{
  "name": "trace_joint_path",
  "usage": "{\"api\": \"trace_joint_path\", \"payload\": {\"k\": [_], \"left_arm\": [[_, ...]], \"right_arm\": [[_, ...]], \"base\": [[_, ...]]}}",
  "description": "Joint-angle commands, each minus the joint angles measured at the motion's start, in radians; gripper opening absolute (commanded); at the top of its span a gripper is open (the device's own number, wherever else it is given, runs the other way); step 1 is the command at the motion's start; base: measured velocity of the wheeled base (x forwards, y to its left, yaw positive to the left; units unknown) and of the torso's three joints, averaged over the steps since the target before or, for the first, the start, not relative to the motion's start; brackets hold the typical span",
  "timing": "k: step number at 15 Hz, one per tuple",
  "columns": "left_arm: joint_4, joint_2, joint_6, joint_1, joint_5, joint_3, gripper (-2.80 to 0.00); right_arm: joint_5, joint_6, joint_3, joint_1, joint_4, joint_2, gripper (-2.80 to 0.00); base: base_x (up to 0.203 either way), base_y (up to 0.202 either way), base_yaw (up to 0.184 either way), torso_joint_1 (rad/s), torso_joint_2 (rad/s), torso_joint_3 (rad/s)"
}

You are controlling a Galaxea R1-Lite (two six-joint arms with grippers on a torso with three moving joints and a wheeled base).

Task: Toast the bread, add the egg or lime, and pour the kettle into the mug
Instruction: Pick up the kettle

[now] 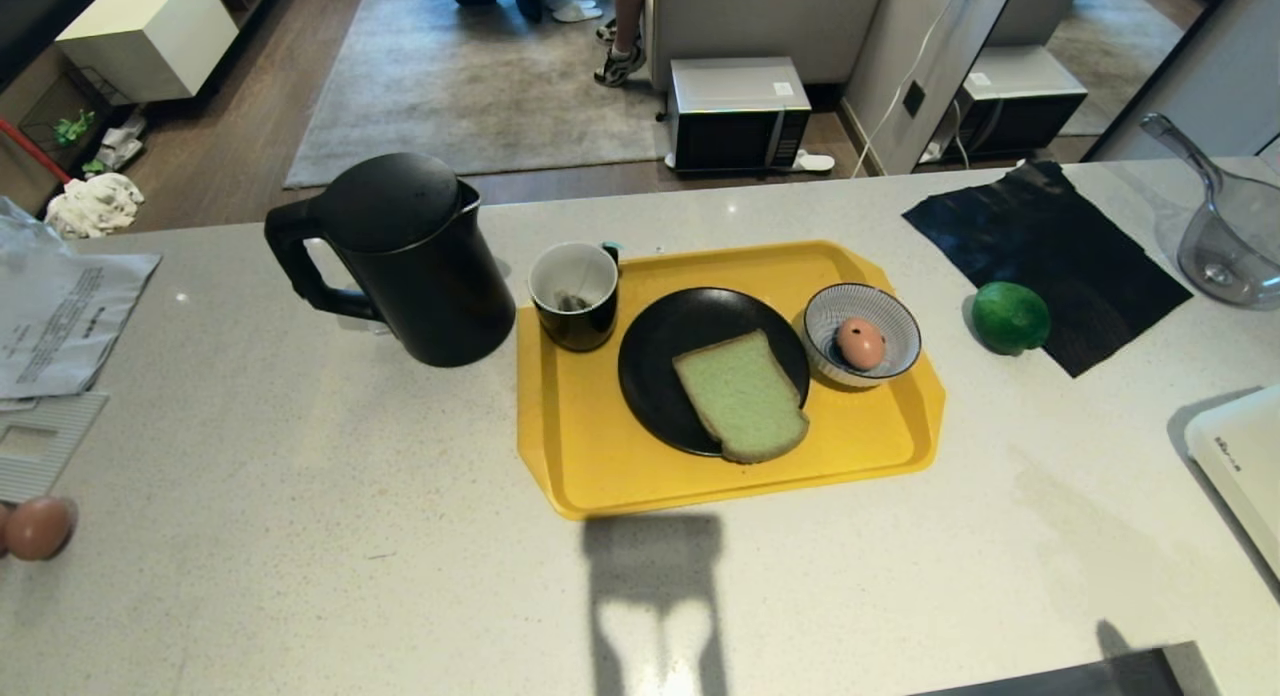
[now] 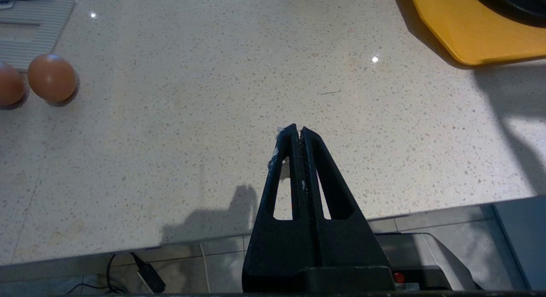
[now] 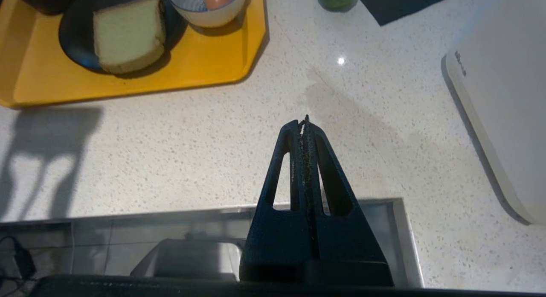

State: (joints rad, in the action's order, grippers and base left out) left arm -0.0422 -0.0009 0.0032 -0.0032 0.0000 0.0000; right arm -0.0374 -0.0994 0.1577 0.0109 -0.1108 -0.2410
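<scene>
Nearest the counter's front edge, short of the yellow tray [image 1: 590, 456]: left gripper [image 2: 297, 129] and right gripper [image 3: 302, 123], both pinched fully closed, both empty, hanging over bare speckled stone. Left of the tray, by the grey ridged board: two plain brown eggs [image 2: 51, 77], untouched. On the tray, centre: black plate [image 1: 660, 376] with the bread [image 1: 742, 394] lying flat, pale green, its near corner overhanging the plate rim. Right of the plate, still on the tray: blue-striped bowl [image 1: 885, 321] cradling the egg [image 1: 860, 343]. Left of the plate, at the tray's far left corner: the mug [image 1: 574, 294], teabag inside, no water visible. Left of the tray, just beside the mug: the kettle [image 1: 400, 261], upright, lid on, handle turned away from the tray. Right of the tray, off it, at the edge of a dark cloth [image 1: 1060, 256]: the lime [image 1: 1010, 317]. Further right: white appliance [image 3: 503, 88], only partly in view.

Judging by the layout: bread and egg steps look done, pouring step probably next. Calls for opening a gripper, reaching to the kettle's handle, closing firmly, lifting, then tipping the spout over the mug.
</scene>
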Motion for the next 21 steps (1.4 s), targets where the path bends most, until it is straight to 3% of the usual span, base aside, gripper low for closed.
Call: {"api": "trace_joint_path", "payload": {"k": [1,2,7,16,18,21], "left_arm": [[-0.001,-0.002,0.0,0.0,0.0,0.017,-2.8],[-0.001,-0.002,0.0,0.0,0.0,0.017,-2.8],[-0.001,-0.002,0.0,0.0,0.0,0.017,-2.8],[-0.001,-0.002,0.0,0.0,0.0,0.017,-2.8],[-0.001,-0.002,0.0,0.0,0.0,0.017,-2.8],[-0.001,-0.002,0.0,0.0,0.0,0.017,-2.8]], "right_arm": [[0.004,0.016,-0.126,-0.003,-0.103,0.027,-2.8],[0.005,0.034,-0.16,-0.002,-0.157,0.044,-2.8],[-0.012,0.095,-0.158,-0.002,0.007,0.167,-2.8],[0.014,0.101,-0.158,-0.003,0.042,0.24,-2.8],[0.049,0.096,-0.15,-0.003,0.13,0.24,-2.8],[0.05,0.093,-0.144,-0.003,0.14,0.24,-2.8]], "base": [[0.0,0.0,0.0,0.0,0.0,0.0],[0.0,0.0,0.0,0.0,0.0,0.0],[0.0,0.0,0.0,0.0,0.0,0.0],[0.0,0.0,0.0,0.0,0.0,0.0],[0.0,0.0,0.0,0.0,0.0,0.0],[0.0,0.0,0.0,0.0,0.0,0.0]]}}
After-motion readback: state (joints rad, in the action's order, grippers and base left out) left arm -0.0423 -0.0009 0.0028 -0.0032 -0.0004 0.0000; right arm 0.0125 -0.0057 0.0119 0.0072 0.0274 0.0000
